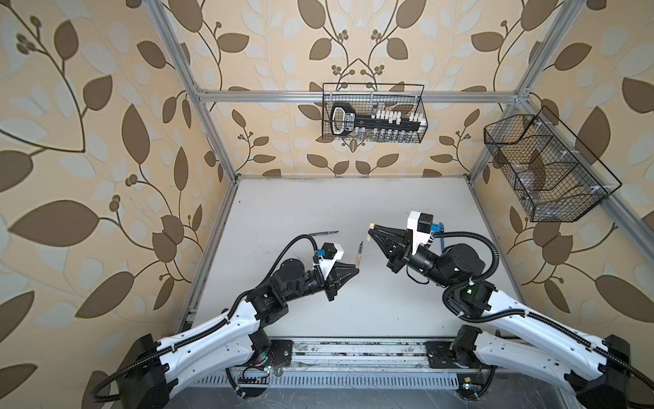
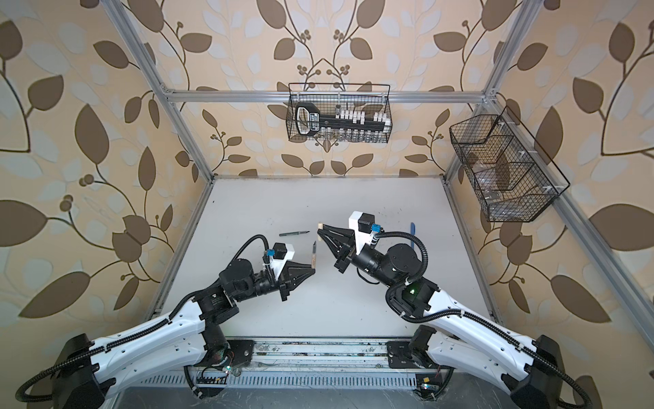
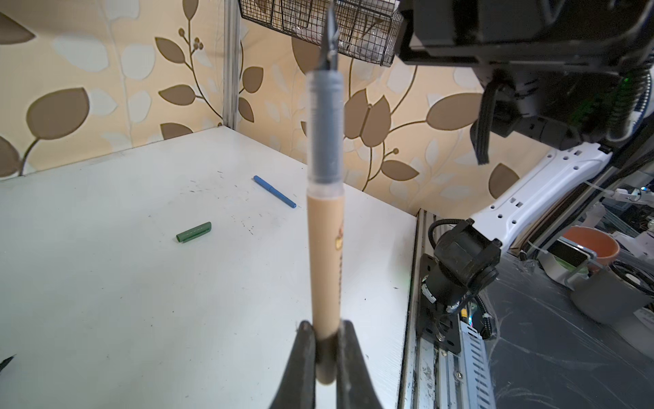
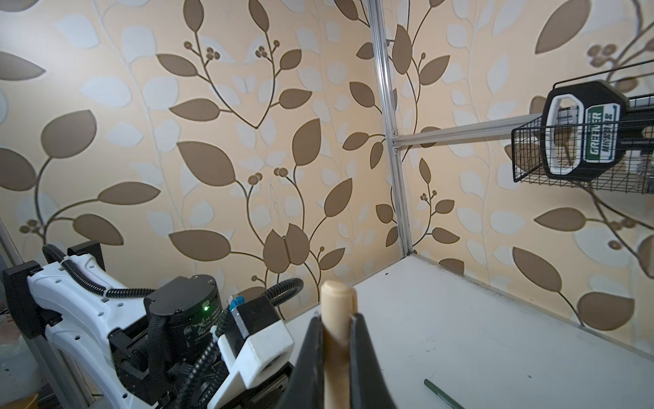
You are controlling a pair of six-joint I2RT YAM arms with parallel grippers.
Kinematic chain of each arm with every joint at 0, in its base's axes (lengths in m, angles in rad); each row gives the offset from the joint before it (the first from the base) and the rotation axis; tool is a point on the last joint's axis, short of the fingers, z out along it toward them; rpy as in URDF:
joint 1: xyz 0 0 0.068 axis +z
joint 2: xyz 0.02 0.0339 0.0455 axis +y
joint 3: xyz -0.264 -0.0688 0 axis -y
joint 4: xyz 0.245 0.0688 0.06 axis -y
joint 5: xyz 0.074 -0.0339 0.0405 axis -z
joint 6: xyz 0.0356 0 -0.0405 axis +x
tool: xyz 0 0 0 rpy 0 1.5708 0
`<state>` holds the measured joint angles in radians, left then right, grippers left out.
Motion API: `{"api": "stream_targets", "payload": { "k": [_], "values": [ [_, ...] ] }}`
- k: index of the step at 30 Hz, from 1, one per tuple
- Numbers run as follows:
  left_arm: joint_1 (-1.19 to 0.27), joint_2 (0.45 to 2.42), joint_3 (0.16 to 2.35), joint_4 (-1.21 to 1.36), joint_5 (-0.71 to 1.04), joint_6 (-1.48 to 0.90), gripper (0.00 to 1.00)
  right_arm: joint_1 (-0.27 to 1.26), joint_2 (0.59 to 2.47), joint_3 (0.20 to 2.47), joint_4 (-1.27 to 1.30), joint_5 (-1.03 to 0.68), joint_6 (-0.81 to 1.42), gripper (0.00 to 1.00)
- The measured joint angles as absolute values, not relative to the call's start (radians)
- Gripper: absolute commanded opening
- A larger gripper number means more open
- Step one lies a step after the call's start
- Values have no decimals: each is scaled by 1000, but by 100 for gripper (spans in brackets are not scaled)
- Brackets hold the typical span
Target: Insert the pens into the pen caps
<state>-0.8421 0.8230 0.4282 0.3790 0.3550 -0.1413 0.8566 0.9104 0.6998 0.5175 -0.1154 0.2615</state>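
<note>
Over the open table, left gripper clamps tan pen — right gripper clamps tan cap.

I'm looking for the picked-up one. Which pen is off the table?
The tan pen, pinched in the left gripper. The green pen and blue pen lie on the table.

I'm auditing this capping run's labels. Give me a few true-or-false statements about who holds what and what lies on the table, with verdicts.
1. The left gripper grips the tan pen. True.
2. The right gripper is empty. False: it is shut on the tan cap.
3. The tan pen is already capped. False: its dark tip is bare, apart from the tan cap.
4. The green cap lies on the table. True.
5. The green pen lies on the table. True.
</note>
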Motion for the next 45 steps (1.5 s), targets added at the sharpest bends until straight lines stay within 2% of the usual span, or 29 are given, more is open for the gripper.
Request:
{"api": "stream_targets", "payload": {
  "k": [13, 22, 32, 45],
  "values": [
    [-836, 823, 428, 377, 367, -141, 0, 856, 954, 702, 572, -123, 288, 0],
    [-836, 823, 428, 366, 367, -141, 0, 778, 997, 737, 544, -140, 397, 0],
    [-836, 819, 428, 360, 367, -141, 0, 778, 1010, 754, 494, -215, 430, 0],
    [-836, 810, 428, 359, 366, -140, 0, 778, 1011, 754, 467, -222, 443, 0]
  ]
}}
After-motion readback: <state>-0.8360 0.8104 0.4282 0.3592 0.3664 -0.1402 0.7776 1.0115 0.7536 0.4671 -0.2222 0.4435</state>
